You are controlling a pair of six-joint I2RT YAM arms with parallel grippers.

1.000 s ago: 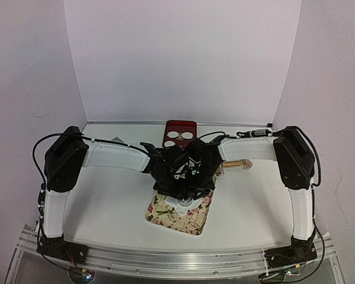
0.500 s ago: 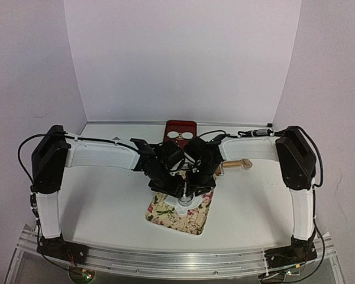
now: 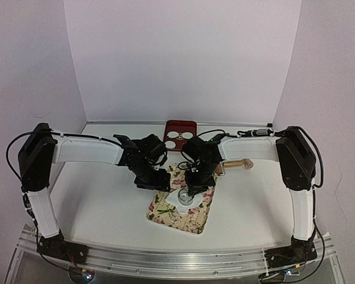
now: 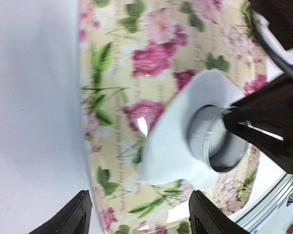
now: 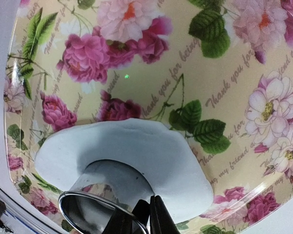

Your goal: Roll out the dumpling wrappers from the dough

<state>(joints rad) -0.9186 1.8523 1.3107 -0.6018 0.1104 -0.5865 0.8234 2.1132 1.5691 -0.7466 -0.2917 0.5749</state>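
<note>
One ring (image 5: 103, 194) on dough (image 5: 146, 146), pinched by right gripper (image 5: 147, 215); left gripper (image 4: 140, 214) spread.

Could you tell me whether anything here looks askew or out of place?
Only the floral mat: it lies skewed to the front edge of the table. The metal ring stands upright on the dough, pinched by the right gripper.

We saw a glossy, floral-printed cream mat (image 5: 224, 73), a smooth matt flattened white dough sheet (image 5: 151, 146) and a shiny round metal ring (image 5: 97, 190).
</note>
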